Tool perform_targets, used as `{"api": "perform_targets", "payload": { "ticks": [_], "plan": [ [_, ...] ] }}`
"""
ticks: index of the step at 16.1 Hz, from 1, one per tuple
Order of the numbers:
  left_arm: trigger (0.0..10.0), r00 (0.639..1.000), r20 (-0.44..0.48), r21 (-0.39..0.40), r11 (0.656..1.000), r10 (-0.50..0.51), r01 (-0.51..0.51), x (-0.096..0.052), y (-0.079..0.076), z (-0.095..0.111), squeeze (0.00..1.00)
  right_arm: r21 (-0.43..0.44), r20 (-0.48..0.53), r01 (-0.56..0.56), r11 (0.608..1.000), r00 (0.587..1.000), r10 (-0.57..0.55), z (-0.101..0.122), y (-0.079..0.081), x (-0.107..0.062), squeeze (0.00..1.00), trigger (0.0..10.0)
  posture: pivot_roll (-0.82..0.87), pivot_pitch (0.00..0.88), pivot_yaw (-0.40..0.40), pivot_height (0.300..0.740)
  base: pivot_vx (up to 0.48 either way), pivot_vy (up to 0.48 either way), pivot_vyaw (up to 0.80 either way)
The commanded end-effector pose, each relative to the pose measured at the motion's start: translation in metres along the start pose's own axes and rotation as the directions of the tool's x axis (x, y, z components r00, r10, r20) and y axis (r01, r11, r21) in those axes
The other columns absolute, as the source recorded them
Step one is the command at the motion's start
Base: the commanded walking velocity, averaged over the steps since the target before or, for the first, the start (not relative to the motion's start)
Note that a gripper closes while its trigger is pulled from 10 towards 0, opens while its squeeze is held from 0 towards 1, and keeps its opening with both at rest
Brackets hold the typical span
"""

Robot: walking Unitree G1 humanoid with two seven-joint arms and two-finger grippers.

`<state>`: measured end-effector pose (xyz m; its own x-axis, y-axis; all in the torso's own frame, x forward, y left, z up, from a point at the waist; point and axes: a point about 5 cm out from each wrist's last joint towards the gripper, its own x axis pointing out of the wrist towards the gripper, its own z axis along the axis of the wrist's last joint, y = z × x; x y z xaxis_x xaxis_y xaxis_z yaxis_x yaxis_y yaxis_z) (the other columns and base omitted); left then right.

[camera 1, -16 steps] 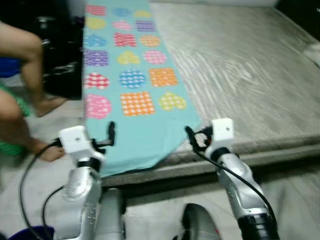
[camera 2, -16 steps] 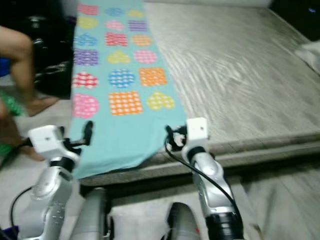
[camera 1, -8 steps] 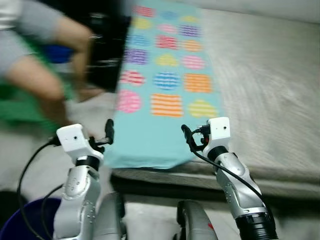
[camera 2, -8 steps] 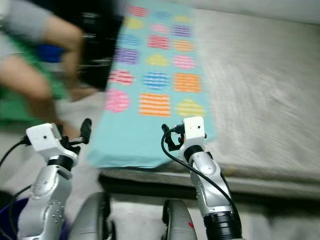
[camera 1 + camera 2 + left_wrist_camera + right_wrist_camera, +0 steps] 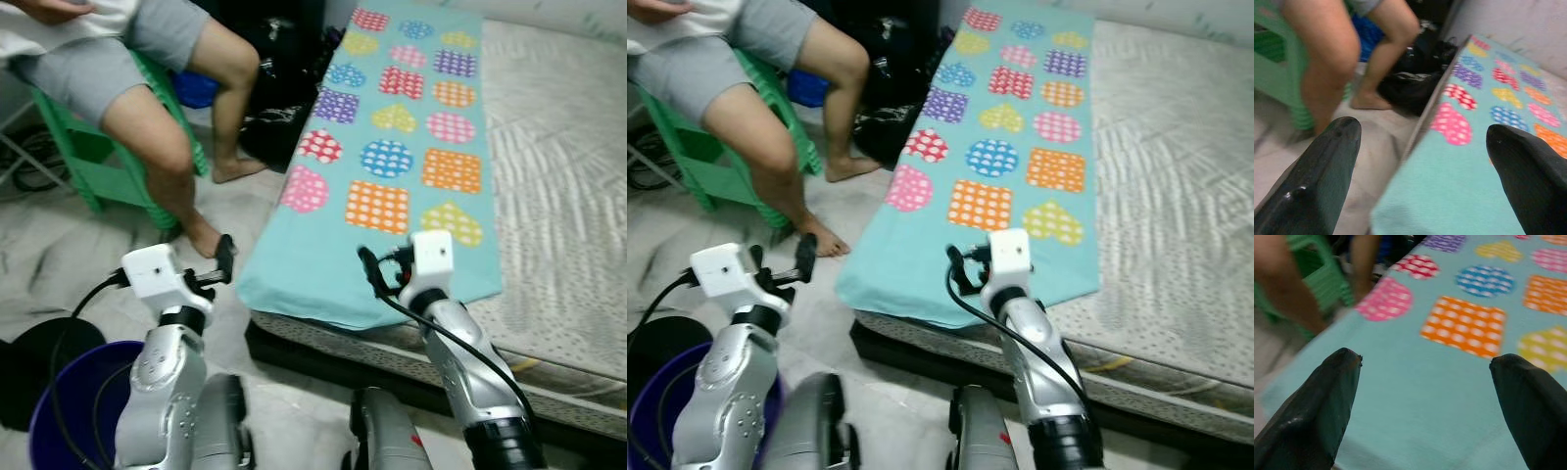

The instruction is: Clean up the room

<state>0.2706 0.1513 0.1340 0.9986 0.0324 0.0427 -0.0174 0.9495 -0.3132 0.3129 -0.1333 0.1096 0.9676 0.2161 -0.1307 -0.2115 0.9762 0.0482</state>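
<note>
Blanket (image 5: 392, 186) lay on the mattress (image 5: 558, 147); my view had swung left, revealing a seated person (image 5: 147, 88). Both my grippers, left (image 5: 1420, 171) and right (image 5: 1425, 401), hovered agape near its edge.

You've got a teal sheet (image 5: 392, 166) with colourful dotted hearts, squares and circles, spread flat along the mattress's (image 5: 558, 176) left side, near corner drooping off.
</note>
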Motion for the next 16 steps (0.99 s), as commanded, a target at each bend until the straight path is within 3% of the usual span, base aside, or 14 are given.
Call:
{"api": "perform_targets", "payload": {
  "ticks": [1,5,8,16],
  "plan": [
    [10.0,1.000,-0.010,-0.018,1.000,-0.001,0.001,-0.0006,-0.0006,-0.0015,0.00,0.014,-0.010,0.018,1.000,1.000,-0.017,-0.0013,-0.0021,-0.0007,0.00,10.0,-0.01,0.188,-0.074,0.607,0.000,0.000,-0.80],
    [10.0,1.000,-0.012,-0.024,1.000,-0.006,0.006,-0.0007,-0.0018,-0.0015,0.00,0.020,-0.009,0.022,1.000,1.000,-0.022,-0.0017,-0.0025,-0.0009,0.00,10.0,-0.01,0.188,-0.074,0.607,0.000,0.000,-0.72],
    [10.0,1.000,-0.013,-0.027,1.000,-0.011,0.011,-0.0008,-0.0029,-0.0016,0.00,0.020,-0.007,0.023,1.000,1.000,-0.023,-0.0014,-0.0029,-0.0010,0.00,10.0,-0.01,0.189,-0.075,0.607,0.000,0.000,0.00],
    [10.0,1.000,-0.011,-0.038,0.999,-0.024,0.024,-0.0009,-0.0048,-0.0016,0.00,0.028,-0.016,0.024,0.999,1.000,-0.023,-0.0022,-0.0030,-0.0005,0.00,10.0,-0.01,0.185,-0.078,0.607,0.000,0.000,-0.79]
  ]
}}
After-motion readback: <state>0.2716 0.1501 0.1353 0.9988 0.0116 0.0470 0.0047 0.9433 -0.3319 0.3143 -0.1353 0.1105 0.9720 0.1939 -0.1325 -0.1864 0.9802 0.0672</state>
